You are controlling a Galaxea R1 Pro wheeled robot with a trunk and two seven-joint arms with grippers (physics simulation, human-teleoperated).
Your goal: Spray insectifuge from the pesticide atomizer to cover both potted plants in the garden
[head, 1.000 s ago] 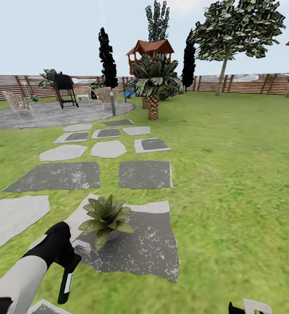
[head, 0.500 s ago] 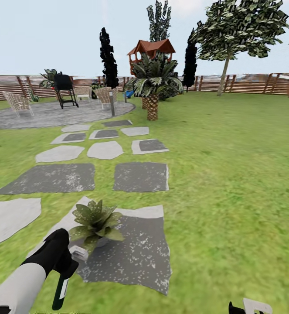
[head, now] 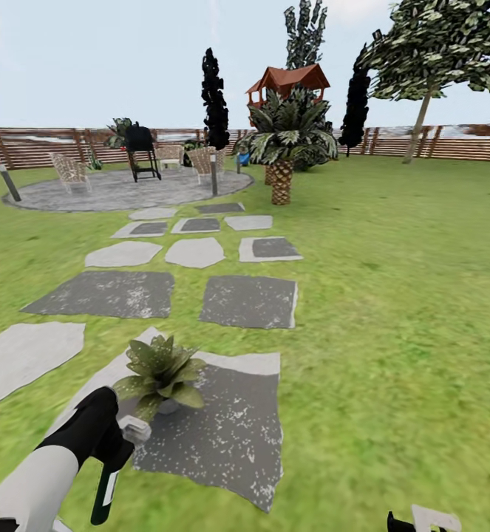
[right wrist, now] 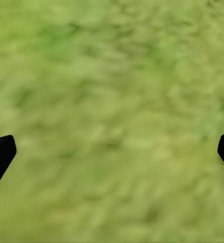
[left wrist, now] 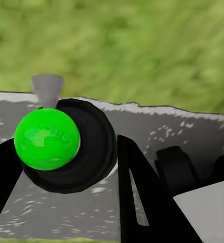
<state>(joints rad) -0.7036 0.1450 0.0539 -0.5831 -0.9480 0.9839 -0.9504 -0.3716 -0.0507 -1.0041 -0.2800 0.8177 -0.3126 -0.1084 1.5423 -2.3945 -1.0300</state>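
In the head view my left gripper [head: 115, 443] is at the lower left, shut on the pesticide atomizer [head: 106, 488]. The atomizer's dark body hangs down and its white trigger head [head: 135, 428] points toward a potted plant [head: 160, 373]. That plant is a low rosette of speckled green leaves in a small grey pot, standing on a dark grey stepping stone [head: 230, 428] just beyond the nozzle. In the left wrist view the black fingers [left wrist: 142, 202] flank the atomizer's round dark body [left wrist: 94, 147], which carries a bright green ball. My right gripper [right wrist: 112, 152] is open over bare grass.
More grey and white stepping stones [head: 248, 301] lead across the lawn to a round paved patio [head: 126, 191] with chairs and a black grill [head: 141, 148]. A palm [head: 285, 144] stands beyond the path. A brown slatted fence [head: 451, 142] closes the back. Open grass lies to the right.
The whole head view has shifted right, so the camera has turned left. The plant and my left arm with the atomizer hold about the same place in the picture.
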